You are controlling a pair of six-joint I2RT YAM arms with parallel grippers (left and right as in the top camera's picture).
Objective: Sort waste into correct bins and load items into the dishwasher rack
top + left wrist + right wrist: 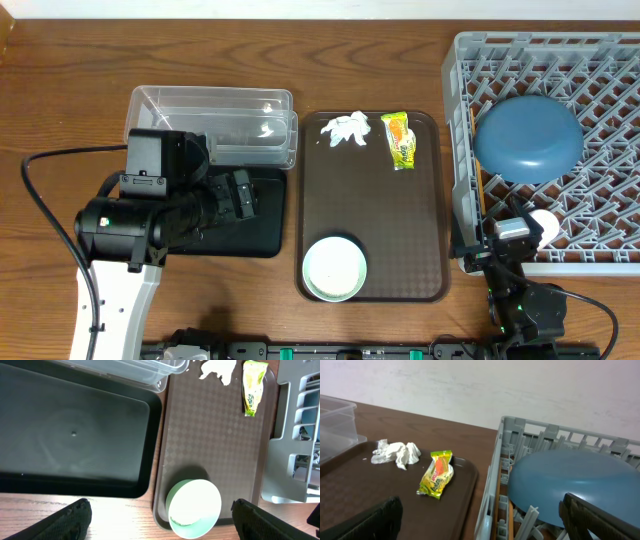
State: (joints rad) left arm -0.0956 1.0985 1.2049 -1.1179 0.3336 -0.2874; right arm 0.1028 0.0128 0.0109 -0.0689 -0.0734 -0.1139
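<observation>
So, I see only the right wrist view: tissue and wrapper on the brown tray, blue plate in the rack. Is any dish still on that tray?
Observer: Yes. A white bowl with green rim stands upright at the near end of the brown tray.
Operator: And where is the black tray? I cannot find it.
Observer: The black tray lies left of the brown tray, in front of the clear tub.
Operator: Is the left arm near it?
Observer: Yes. The left gripper hovers over the black tray, open and holding nothing.
</observation>
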